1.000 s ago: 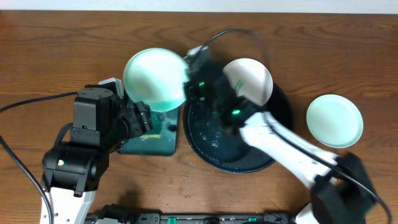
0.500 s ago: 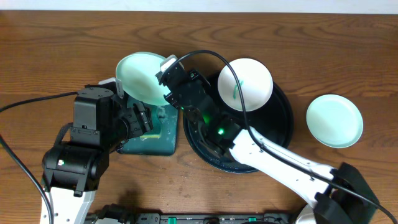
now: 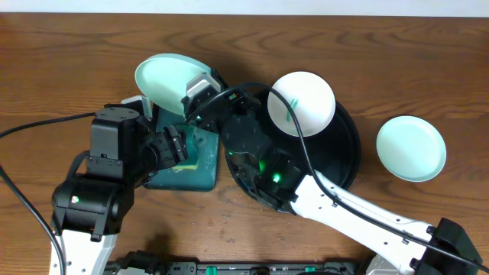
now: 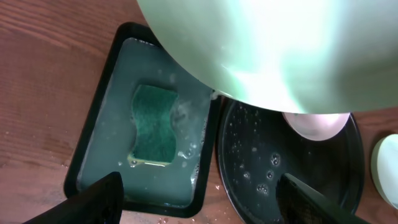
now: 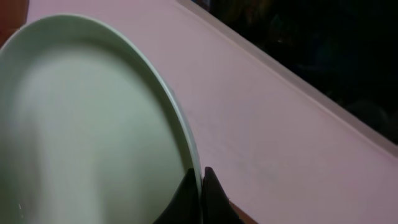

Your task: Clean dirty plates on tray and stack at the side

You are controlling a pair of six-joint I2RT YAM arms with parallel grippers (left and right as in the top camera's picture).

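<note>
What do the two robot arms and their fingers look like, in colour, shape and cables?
Both arms have blocky black joint housings and smooth white links. The left arm shows one green light and a thin black cable. The right arm has green lights and a looping black cable. The left fingers and right fingers are dark and tapered.

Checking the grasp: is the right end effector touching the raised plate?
Touching. Right wrist view shows the right end effector pinching the plate at its rim.
</note>
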